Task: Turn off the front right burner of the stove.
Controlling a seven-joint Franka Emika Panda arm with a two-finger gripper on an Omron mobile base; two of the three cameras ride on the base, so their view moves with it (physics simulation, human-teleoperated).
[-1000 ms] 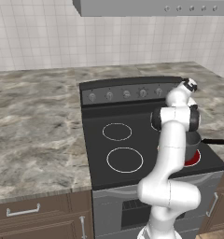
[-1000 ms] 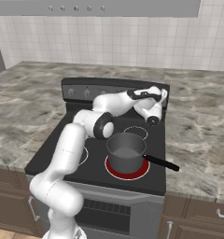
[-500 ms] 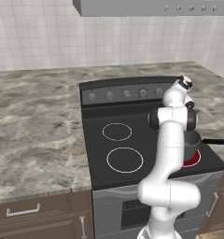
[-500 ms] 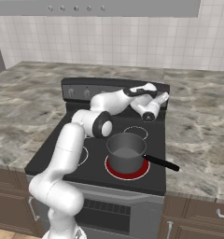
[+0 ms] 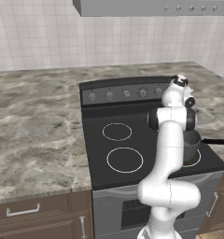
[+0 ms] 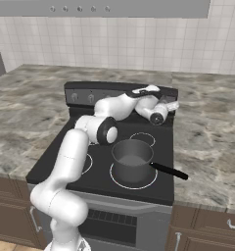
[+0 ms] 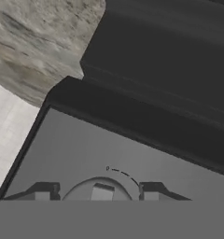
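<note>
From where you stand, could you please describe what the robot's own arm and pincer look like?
The arm is glossy white, built of rounded tubular links with dark grey to black bands and round caps at the joints. No cables or markings show on it. The pincer ends in two small dark grey fingertips, blocky with paler flat faces, seen in the hand view.

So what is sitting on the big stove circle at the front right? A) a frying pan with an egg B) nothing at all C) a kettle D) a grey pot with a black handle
D: a grey pot with a long black handle stands on the front right burner of the stove, seen best in the right base view.
</note>
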